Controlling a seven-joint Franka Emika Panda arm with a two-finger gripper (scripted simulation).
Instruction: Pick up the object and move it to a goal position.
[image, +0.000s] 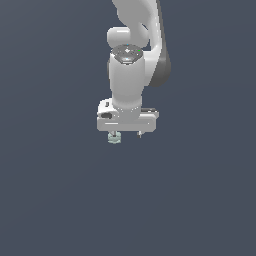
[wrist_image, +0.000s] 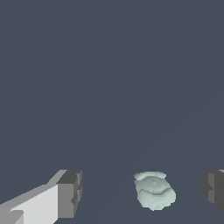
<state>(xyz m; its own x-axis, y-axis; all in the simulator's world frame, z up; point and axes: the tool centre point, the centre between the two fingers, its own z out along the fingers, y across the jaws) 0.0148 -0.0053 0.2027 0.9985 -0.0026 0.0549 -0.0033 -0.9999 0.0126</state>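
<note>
The object (image: 114, 138) is a small pale mint-green ridged blob on the dark grey floor. In the exterior view it shows just below the white gripper (image: 127, 134), under the finger on the exterior view's left. In the wrist view the object (wrist_image: 154, 191) lies between the two dark fingertips (wrist_image: 70, 192), with a gap to each. The gripper (wrist_image: 141, 191) is open and points straight down, low over the floor. Nothing is held.
The floor (image: 200, 200) is a plain dark grey surface with no other objects in view. The white arm (image: 130, 65) rises above the gripper to the top of the exterior view.
</note>
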